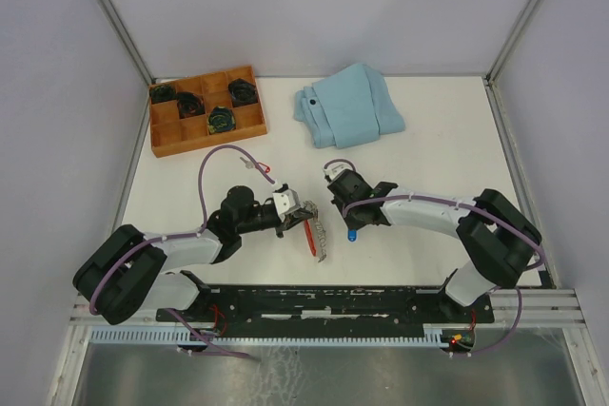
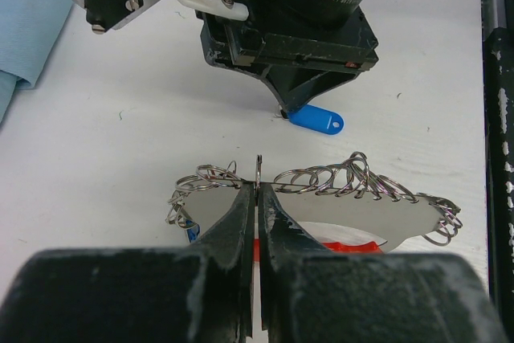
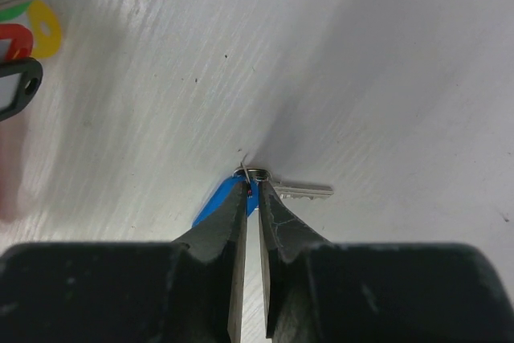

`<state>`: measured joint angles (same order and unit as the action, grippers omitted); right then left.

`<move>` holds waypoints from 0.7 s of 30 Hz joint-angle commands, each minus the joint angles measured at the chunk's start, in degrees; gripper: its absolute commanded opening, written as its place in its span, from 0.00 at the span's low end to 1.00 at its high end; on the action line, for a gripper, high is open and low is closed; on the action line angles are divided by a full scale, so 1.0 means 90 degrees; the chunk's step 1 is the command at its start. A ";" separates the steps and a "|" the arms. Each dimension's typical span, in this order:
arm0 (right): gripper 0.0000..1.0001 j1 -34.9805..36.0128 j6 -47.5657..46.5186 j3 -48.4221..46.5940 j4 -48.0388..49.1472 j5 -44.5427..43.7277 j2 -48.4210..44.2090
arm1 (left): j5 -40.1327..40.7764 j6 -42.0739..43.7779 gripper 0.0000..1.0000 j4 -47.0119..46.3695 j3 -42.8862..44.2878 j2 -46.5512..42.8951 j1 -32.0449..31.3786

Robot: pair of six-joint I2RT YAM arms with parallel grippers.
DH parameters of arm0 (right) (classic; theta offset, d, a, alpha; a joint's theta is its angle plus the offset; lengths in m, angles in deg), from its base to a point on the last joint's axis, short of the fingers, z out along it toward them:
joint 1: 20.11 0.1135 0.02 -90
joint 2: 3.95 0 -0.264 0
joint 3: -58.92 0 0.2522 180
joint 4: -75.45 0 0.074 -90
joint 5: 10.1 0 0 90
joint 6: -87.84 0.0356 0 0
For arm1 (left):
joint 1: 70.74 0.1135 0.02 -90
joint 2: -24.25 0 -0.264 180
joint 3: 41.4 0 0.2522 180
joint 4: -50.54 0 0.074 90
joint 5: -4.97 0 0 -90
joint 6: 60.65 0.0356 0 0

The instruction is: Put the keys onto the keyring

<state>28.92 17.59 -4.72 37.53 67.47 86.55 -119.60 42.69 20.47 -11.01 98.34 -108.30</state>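
Left gripper (image 2: pixel 257 192) is clamped on the keyring (image 2: pixel 345 214) at its loops. Just beyond the keyring, right gripper (image 3: pixel 254 186) pinches the blue key (image 3: pixel 303 190) by its ring, on the table (image 3: pixel 369 70).

Blue tag (image 3: pixel 210 206) mostly in view below right pincer (image 3: pixel 255 188); tray (image 1: pixel 209 142) contents too small, poss. coils.

White shells and chunky black joints form the left arm (image 1: pixel 181 252) and right arm (image 1: pixel 419 212). Purple cables (image 1: pixel 201 187) loop off at eleven o'clock. The black fingers (image 2: pixel 233 226) are scuffed, and silver screws (image 2: pixel 98 28) stud a white bracket.
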 commanded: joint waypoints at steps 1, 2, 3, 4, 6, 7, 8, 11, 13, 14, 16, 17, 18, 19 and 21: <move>0.17 0.0040 0.0091 -0.0004 0.0185 -0.0161 0.0100 | -0.0041 0.0092 0.03 -0.0491 0.0018 -0.0156 0.0032; 0.17 0.0039 0.0092 -0.0004 0.0193 -0.0155 0.0117 | -0.0037 0.0091 0.03 -0.0491 0.0008 -0.0155 0.0033; 0.17 0.0040 0.0098 -0.0004 0.0202 -0.0146 0.0128 | -0.0035 0.0098 0.03 -0.0495 0.0016 -0.0155 0.0030; 0.17 0.0040 0.0096 0.0005 0.0211 -0.0136 0.0143 | -0.0039 0.0097 0.03 -0.0499 0.0018 -0.0155 0.0033; 0.15 0.0039 0.0099 0.0013 0.0238 -0.0116 0.0176 | -0.0036 0.0095 0.03 -0.0500 0.0018 -0.0155 0.0033; 0.13 0.0040 0.0102 0.0016 0.0245 -0.0114 0.0180 | -0.0036 0.0095 0.03 -0.0501 0.0018 -0.0155 0.0033; 0.12 0.0037 0.0106 0.0024 0.0266 -0.0118 0.0188 | -0.0036 0.0095 0.03 -0.0501 0.0013 -0.0155 0.0041; 0.01 0.0035 0.0049 0.0010 0.0243 -0.0098 0.0170 | -0.0036 0.0095 0.03 -0.0505 0.0013 -0.0155 0.0030; 0.01 0.0040 -0.0052 -0.0043 0.0124 -0.0098 0.0077 | -0.0041 0.0093 0.03 -0.0496 0.0009 -0.0170 0.0033; 0.01 0.0040 -0.0121 -0.0059 0.0059 -0.0101 -0.0065 | -0.0048 0.0094 0.03 -0.0491 0.0007 -0.0179 0.0033; 0.01 0.0039 -0.0302 -0.0093 -0.0095 -0.0077 -0.0360 | -0.0055 0.0100 0.03 -0.0491 0.0009 -0.0203 0.0032; 0.01 0.0038 -0.0468 -0.0114 -0.0174 -0.0020 -0.0540 | -0.0054 0.0104 0.03 -0.0484 0.0016 -0.0217 0.0033; 0.01 0.0040 -0.0674 -0.0136 -0.0252 0.0107 -0.0718 | -0.0063 0.0118 0.03 -0.0470 0.0018 -0.0230 0.0033; 0.01 0.0034 -0.0885 -0.0172 -0.0342 0.0216 -0.0919 | -0.0065 0.0135 0.03 -0.0435 0.0039 -0.0242 0.0028; 0.01 0.0040 -0.1270 -0.0236 -0.0535 0.0388 -0.1297 | -0.0096 0.0171 0.03 -0.0374 0.0073 -0.0267 0.0033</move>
<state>29.01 13.50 -4.72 35.50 68.35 82.79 -119.64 42.69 20.49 -11.10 97.97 -108.30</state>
